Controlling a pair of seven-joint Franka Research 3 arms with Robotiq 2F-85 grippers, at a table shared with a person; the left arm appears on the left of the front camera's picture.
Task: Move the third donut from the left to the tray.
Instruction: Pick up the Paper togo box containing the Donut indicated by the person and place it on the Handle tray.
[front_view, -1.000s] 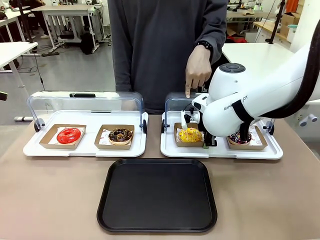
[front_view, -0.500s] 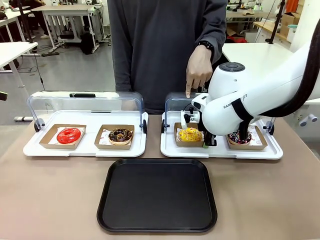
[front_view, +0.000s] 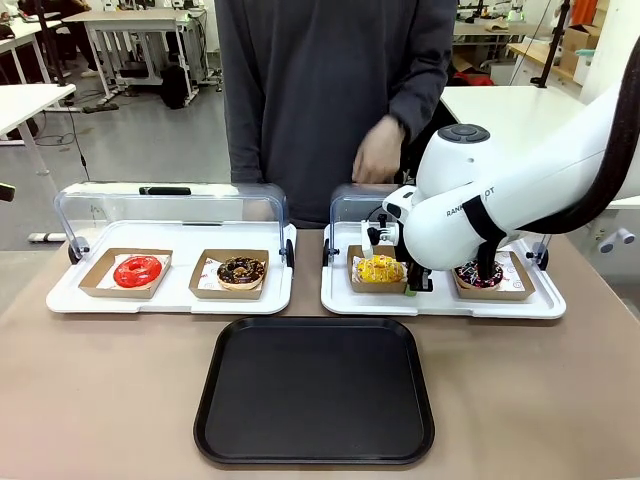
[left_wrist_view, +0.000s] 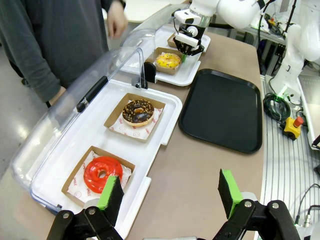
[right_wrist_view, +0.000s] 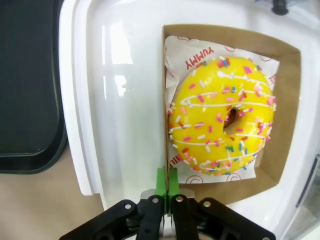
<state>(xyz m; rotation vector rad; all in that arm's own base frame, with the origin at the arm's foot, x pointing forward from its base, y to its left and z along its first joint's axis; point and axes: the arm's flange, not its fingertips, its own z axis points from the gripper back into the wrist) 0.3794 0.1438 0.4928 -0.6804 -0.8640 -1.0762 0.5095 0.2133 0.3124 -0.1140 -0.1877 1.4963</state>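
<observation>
- The left claw (left_wrist_view: 167, 197) is held released above the near desk edge, green pads wide apart, nothing between them.
- The tray (front_view: 314, 390) lies bare on the brown desk (front_view: 110, 390), just in front of the two white trays.
- The right claw (right_wrist_view: 166, 189) is seen clenched, pads pressed together over the white tray (right_wrist_view: 125, 100), just beside the near wall of the cardboard holder (right_wrist_view: 287, 125); whether that wall is pinched between the pads cannot be told.
- The third donut (front_view: 380, 268) sits in its holder on the right-hand white tray (front_view: 340, 295), lid raised.
- Judgement: the holder wall, not the glaze, is best gripped; a level lift clear of the rim is advised before travel toward the tray.
- The person's hand (front_view: 377, 155) is held above that lid.
- Beyond, a workshop with other desks and a grey floor is noted.
</observation>
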